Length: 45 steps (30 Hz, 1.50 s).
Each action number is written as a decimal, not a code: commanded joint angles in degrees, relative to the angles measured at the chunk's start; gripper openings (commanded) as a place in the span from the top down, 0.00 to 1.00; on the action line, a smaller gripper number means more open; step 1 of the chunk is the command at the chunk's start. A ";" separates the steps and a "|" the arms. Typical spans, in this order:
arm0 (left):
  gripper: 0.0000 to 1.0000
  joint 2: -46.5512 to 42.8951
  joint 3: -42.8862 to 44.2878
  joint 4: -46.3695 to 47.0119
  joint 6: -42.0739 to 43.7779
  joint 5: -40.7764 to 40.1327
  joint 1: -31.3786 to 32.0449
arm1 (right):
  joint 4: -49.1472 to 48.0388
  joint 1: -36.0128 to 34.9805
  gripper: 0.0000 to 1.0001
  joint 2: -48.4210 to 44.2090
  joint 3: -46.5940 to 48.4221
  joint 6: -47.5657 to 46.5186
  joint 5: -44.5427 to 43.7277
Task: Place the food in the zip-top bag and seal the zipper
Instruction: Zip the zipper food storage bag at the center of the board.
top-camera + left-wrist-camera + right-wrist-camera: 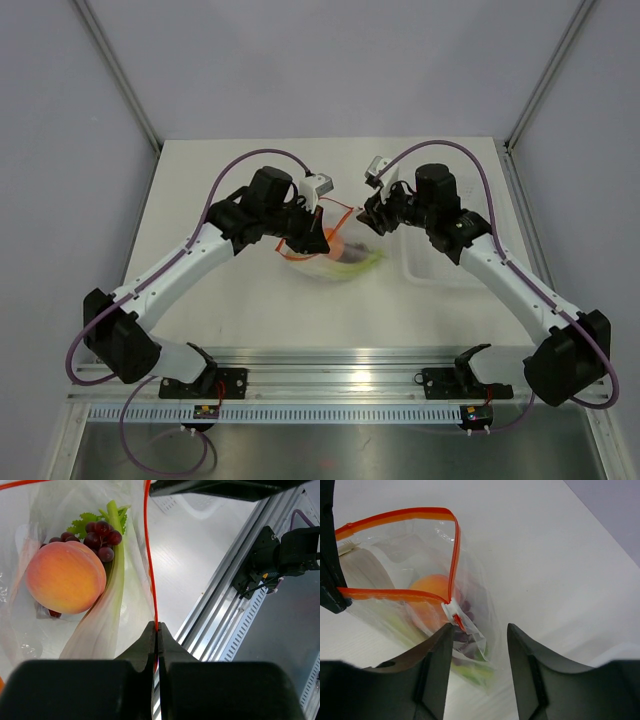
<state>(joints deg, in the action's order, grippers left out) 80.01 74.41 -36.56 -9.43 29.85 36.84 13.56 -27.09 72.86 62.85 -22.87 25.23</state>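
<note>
Zip-top bag (132, 580) crinkly clear, peach (65, 577), grapes (100, 537) inside, left gripper (157, 630) pinching orange-red zipper (150, 555), right gripper (480, 630) spread

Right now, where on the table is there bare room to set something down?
Bare table runs between the zip-top bag and the metal rail in front. Another open strip lies along the far edge. The middle is crowded: left gripper and right gripper meet at the bag, with the clear tray just right.

Clear crinkly plastic bag (395, 560) w/ glossy orange zipper (395, 514); matt white table (545, 555)
</note>
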 commanded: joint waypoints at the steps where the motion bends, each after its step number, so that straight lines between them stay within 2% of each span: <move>1: 1.00 -2.22 -0.14 1.66 0.99 2.41 -0.37 | -0.91 0.81 0.51 0.97 3.94 -1.38 3.77; 6: 1.00 -2.22 -0.06 1.66 0.99 2.67 -0.63 | 0.94 0.81 0.67 2.20 5.18 -1.56 6.14; 11: 1.00 -1.87 0.38 1.66 0.91 2.67 -0.80 | 1.47 0.73 0.91 2.02 5.09 -1.21 8.60; 12: 1.00 -1.96 0.47 1.66 0.73 2.24 -0.80 | 1.64 0.81 1.00 1.94 5.26 -1.12 8.60; 14: 1.00 -1.70 1.60 0.79 0.38 0.75 -0.80 | 1.64 0.72 1.00 1.50 4.83 -0.77 8.69; 15: 0.92 -1.70 2.05 0.44 0.03 -1.17 -0.89 | 1.29 0.72 1.00 1.06 4.13 -0.51 8.60; 18: 0.56 -1.78 4.85 -0.53 0.11 -4.35 -0.98 | -0.20 0.72 1.00 -0.61 2.29 0.72 8.52; 21: 0.41 -2.31 7.66 -0.62 1.69 -6.46 -0.98 | -1.61 0.81 1.00 -2.46 0.70 2.04 8.52; 25: 0.36 -1.88 10.22 1.39 4.68 -6.64 -0.98 | -2.66 0.73 1.00 -3.95 -0.62 3.36 8.60; 32: 0.36 1.46 13.83 4.12 7.84 -3.39 1.03 | -2.66 0.81 1.00 -4.74 -0.54 4.50 9.13; 37: 0.36 2.08 13.83 5.79 11.36 -8.48 5.69 | -2.49 0.73 1.00 -4.39 0.25 4.85 9.57; 45: 0.43 4.01 13.74 8.43 12.42 -12.00 7.19 | -2.40 0.81 1.00 -3.95 0.96 5.56 10.62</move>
<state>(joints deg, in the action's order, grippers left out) 83.81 85.93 -32.75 0.84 21.02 43.62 14.41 -26.50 70.02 61.80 -18.15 34.00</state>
